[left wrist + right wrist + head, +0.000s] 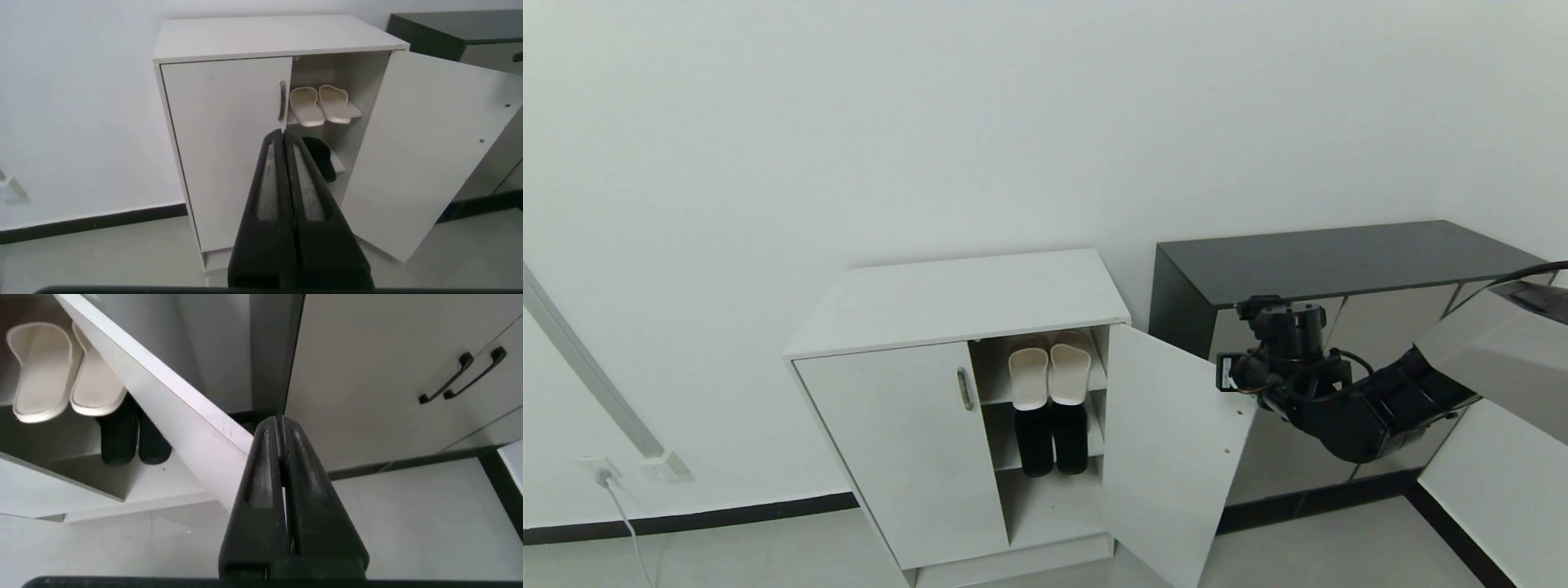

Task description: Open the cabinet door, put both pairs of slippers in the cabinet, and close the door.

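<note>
Right hand [283, 425] pressed together near open cabinet door [1176, 441]; left hand [283, 137] likewise together.

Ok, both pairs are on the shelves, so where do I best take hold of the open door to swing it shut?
Take the open door at its free vertical edge, coming from the side facing the black sideboard. It hinges on the cabinet, so that edge likely gives most leverage. The right gripper, shut, sits right beside it; pushing the outer face may be enough.
</note>
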